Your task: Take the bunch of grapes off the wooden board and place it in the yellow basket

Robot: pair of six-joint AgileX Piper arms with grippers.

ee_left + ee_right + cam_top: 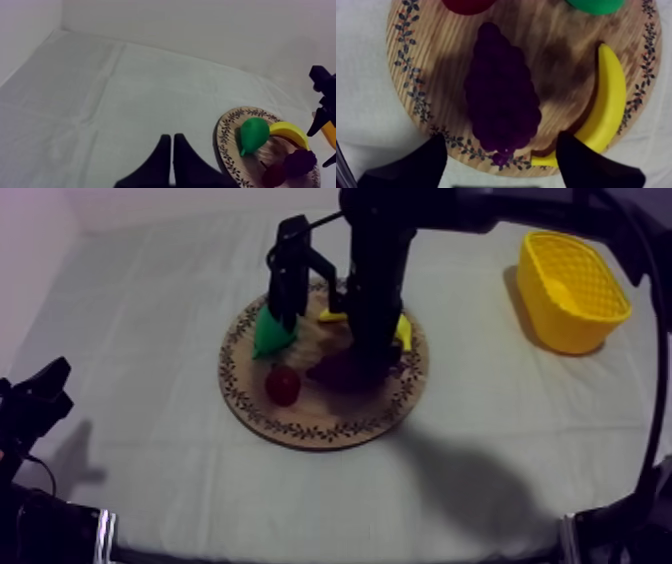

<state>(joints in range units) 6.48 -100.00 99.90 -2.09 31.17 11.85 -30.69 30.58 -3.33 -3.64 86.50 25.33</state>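
The surface under its grey-white cloth spreads wide in the top view. The round wooden board sits near its middle, and the yellow basket stands well apart at the right. My right arm comes in from the upper right and stands over the board, covering part of the bunch of grapes from above. The right wrist view fills that gap. There the grapes lie flat on the board, and my right tool has its two fingers wide apart, one at each side of the bunch's near end, closed on nothing. The banana curves along the rim just beside the grapes. The left wrist view gives the pear side-on, next to the banana. From above, the small red fruit sits near the pear. My left tool hangs over bare cloth beside the board, fingers pressed together, holding nothing.
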